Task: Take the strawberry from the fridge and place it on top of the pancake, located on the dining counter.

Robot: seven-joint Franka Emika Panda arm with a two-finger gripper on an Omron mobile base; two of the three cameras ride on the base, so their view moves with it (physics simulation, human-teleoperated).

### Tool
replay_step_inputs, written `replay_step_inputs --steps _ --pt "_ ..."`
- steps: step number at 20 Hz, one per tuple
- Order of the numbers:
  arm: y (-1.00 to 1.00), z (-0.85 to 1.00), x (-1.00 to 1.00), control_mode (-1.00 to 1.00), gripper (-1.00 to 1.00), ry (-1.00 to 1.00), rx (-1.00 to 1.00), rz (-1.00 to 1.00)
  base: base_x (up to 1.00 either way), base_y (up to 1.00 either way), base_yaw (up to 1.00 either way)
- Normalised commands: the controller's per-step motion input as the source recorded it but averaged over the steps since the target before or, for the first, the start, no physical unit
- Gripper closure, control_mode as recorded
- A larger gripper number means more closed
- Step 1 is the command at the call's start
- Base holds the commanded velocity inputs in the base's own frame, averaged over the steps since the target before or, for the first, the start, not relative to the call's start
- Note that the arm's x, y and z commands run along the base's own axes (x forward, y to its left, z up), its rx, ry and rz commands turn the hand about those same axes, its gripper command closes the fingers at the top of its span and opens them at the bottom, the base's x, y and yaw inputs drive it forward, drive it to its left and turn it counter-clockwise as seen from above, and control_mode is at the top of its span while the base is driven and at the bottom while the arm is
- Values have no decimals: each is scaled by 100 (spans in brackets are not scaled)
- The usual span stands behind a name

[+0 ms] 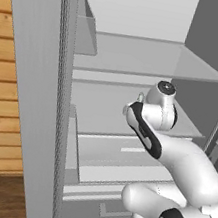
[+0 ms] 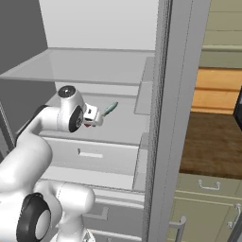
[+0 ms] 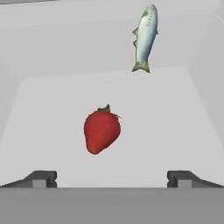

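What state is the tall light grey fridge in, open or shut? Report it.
Open: the fridge shows its white interior, with the red strawberry lying on a shelf.

Flat, even, shadowless rendered light

Both base cams sit high behind the arm, pretty close to the open fridge [image 1: 140,60], looking forward and slightly down into it. The left one shoots from the left and catches wood paneling [image 1: 5,88] at its edge; the right one shoots from the right, with a wooden countertop [image 2: 212,142] beyond the fridge wall. They share the same glass shelves and white interior. The hand cam looks along the gripper [image 3: 111,177], right up close over a shelf, toward the strawberry [image 3: 101,130] and a fish [image 3: 145,37].
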Motion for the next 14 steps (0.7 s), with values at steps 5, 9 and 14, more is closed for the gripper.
replay_step_inputs --steps 5,9,14 --pt "1 0 26 -100 -100 0 0 0 0 0 0" --pt "5 -1 33 -100 -100 0 0 0 0 0 0" --pt "5 -14 28 -100 -100 0 0 0 0 0 0"
